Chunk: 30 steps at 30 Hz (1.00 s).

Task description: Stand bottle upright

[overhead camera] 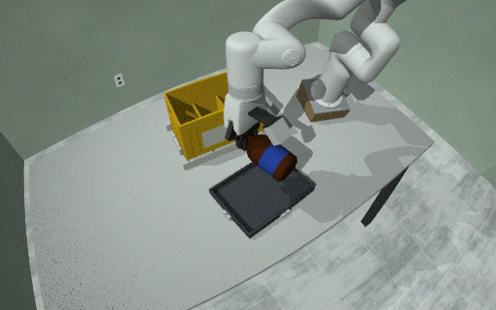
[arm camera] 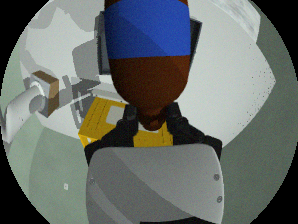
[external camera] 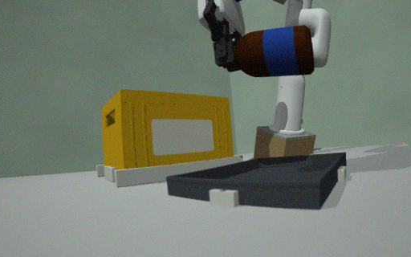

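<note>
My gripper is shut on the neck end of a brown bottle with a blue band. It holds the bottle lying almost level, high in the air above the dark grey tray. In the top view the bottle hangs over the tray's far edge, with its base toward the right. In the wrist view the bottle points away from my fingers. The yellow crate stands on its pale base behind the tray, to the left.
The arm's brown base block stands behind the tray on the right. The crate has open compartments on top. The table edge runs close to the tray's front right side, with a dark table leg below.
</note>
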Tool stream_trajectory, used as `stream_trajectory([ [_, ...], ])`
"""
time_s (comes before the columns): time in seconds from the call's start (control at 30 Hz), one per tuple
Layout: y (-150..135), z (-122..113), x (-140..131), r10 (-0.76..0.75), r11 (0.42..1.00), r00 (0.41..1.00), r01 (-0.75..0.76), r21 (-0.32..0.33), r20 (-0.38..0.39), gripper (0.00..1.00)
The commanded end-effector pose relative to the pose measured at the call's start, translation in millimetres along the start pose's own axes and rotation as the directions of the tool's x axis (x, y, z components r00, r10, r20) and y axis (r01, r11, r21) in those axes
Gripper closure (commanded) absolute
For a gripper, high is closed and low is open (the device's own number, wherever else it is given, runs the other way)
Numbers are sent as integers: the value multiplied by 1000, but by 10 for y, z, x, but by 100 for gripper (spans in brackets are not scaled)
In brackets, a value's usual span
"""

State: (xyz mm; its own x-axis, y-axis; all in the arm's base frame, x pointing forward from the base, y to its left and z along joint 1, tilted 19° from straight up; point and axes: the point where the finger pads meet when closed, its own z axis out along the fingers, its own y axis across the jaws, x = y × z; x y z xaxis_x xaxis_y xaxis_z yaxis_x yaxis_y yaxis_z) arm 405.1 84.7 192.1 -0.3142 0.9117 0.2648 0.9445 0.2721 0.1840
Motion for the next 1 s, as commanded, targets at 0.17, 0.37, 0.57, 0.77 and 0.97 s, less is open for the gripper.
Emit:
stream_trajectory([
  [0.17,14,-16,-4,-46,999,999,46,-4,1,100],
  [0.37,14,-16,-4,-94,996,996,94,-4,1,100],
  [0.57,14,-16,-4,-120,993,993,120,-4,1,100],
  [0.77,14,-16,-4,-123,992,992,123,-4,1,100],
  [0.97,14,-16,-4,-123,992,992,123,-4,1,100],
])
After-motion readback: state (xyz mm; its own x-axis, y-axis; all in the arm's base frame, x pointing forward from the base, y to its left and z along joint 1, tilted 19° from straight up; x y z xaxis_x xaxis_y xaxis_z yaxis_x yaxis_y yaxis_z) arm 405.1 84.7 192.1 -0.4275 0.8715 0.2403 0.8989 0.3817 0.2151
